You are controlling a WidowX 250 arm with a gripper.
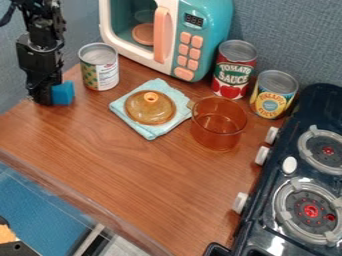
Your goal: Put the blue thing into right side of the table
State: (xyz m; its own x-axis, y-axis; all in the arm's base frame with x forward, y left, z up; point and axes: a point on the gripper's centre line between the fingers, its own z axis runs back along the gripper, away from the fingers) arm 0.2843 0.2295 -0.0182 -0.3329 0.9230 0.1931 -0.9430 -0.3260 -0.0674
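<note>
At the upper left, the black gripper [41, 96] hangs down low at the table's left edge. A small blue block [63, 93] is right against the gripper's right side, and its left part is hidden behind the gripper. I cannot tell whether the block rests on the wooden table [133, 170] or is held just above it.
A green patterned can [99, 67] stands right of the block. Farther right are an amber lid [150, 107] on a light blue cloth [148, 132], an amber pot [218, 123], a tomato sauce can [234, 68], a pineapple can [274, 94] and a black stove [265, 192]. A toy microwave [212, 20] stands behind.
</note>
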